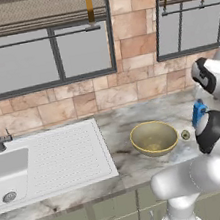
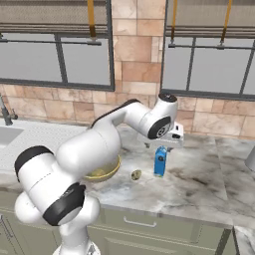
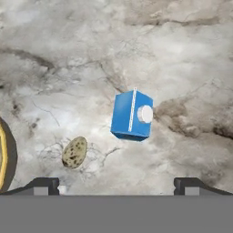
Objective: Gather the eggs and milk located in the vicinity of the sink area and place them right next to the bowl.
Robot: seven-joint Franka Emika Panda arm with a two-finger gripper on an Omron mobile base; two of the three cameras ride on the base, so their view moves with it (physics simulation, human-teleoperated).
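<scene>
The milk (image 3: 132,115) is a small bright blue carton with a white round cap on its narrowed top and no writing that can be read; it stands upright on the marble counter (image 2: 199,174), a little apart from the bowl (image 1: 153,137). Between them lies a speckled tan egg (image 3: 74,152). The dull yellow bowl looks empty, and the gripper (image 3: 116,184) hangs above the carton with its fingers wide apart, holding nothing.

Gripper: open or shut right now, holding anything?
Gripper: open, holding nothing, hovering above the milk carton, which stands on the counter beside a speckled egg.
</scene>
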